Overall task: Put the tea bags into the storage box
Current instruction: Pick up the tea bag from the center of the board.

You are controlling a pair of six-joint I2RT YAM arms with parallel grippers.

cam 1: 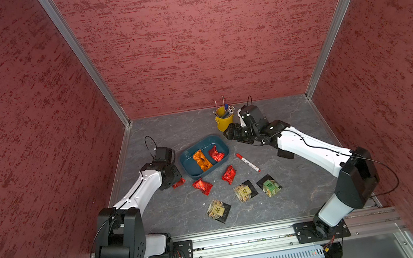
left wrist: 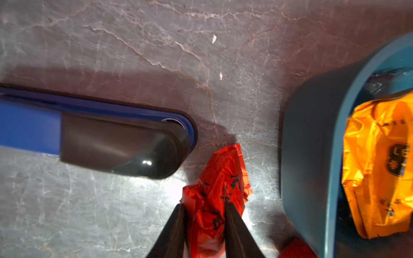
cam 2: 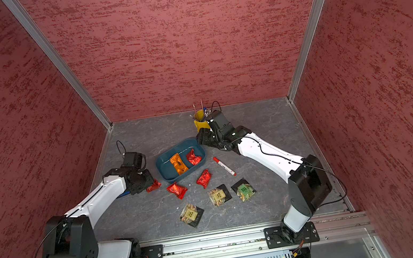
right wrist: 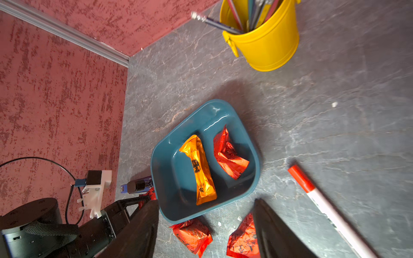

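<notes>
Left hand [left wrist: 203, 203] — clamped on red tea bag [left wrist: 220, 178]

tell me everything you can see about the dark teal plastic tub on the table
The dark teal plastic tub is shallow, rectangular with rounded corners, smooth and glossy. It sits flat and open on the grey marbled tabletop, skewed to its edges. A low ridge seems to split its floor into two wells: an orange foil packet lies in one, a crinkly red foil packet in the other.
</notes>
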